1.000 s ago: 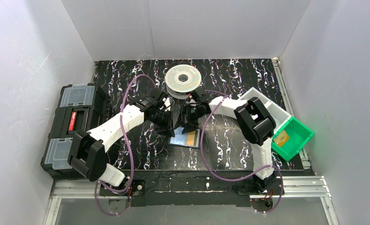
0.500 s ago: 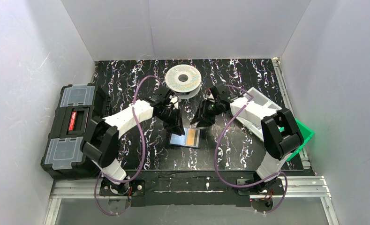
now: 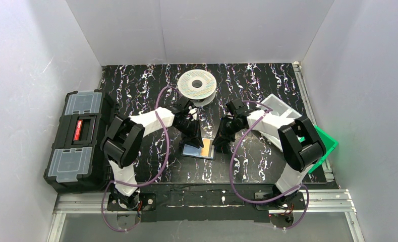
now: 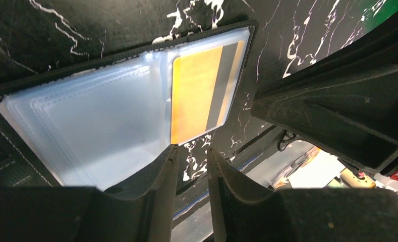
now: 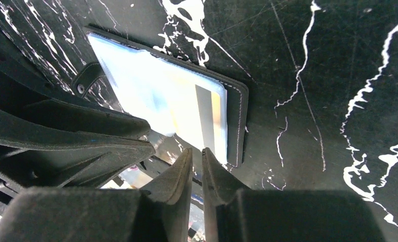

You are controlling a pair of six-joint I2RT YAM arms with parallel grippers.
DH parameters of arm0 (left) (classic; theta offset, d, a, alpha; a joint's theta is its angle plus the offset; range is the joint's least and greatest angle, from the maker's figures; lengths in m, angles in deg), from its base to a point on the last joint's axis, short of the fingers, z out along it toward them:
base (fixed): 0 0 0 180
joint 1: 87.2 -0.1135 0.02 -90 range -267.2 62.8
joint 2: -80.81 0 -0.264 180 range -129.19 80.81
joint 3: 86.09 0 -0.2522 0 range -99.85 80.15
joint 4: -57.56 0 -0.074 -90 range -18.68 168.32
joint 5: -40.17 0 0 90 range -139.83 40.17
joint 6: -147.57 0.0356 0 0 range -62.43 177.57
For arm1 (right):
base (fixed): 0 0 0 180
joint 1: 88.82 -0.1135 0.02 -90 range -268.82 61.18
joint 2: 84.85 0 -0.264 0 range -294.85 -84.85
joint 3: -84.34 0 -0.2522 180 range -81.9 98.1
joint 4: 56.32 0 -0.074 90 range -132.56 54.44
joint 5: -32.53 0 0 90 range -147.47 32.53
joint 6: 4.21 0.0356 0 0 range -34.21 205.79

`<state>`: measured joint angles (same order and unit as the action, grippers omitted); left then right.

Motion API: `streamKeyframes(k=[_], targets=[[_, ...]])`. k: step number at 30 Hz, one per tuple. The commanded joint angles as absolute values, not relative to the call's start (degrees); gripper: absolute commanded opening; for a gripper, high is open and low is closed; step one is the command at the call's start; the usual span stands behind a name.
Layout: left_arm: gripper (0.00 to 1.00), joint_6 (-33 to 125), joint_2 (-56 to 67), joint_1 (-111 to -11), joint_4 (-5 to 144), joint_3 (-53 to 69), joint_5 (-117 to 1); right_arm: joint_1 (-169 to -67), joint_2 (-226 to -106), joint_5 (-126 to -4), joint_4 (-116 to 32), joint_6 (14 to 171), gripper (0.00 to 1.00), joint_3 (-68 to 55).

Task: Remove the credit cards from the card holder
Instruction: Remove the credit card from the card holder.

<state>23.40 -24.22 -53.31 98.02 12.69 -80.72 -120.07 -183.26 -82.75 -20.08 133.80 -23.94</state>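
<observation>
While you look down from above, the card holder [image 3: 192,150] lies open on the black marbled table [image 3: 131,85] at the frame's centre, with the orange card [image 3: 207,146] in its right half. The left gripper [image 3: 195,137] stands at the holder's upper edge and the right gripper [image 3: 218,144] just beside its right edge. A toolbox [image 3: 75,141] sits at the left, a spool [image 3: 197,85] at upper centre and a green bin [image 3: 324,147] at the right.

Through your left wrist view, clear sleeves fill the upper left and the card shows a grey stripe. The jaws are released but nearly together, and only table shows in the slit.

Through your right wrist view, the holder lies at upper centre with its tab [image 5: 88,78] at upper left. The jaws almost meet at the holder's lower edge. They pinch nothing.
</observation>
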Motion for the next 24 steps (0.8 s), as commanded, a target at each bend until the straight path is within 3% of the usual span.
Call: streamKeyframes(k=[1,24], targets=[[0.27,23.0,-25.1,-53.1,96.4,12.2,-81.4,-120.9,-184.7,-81.1,-20.1,133.1,0.18,-23.2],[0.26,20.4,-27.4,-53.1,88.2,19.1,-81.9,-123.7,-191.7,-78.2,-16.9,131.7,0.12,-18.8]])
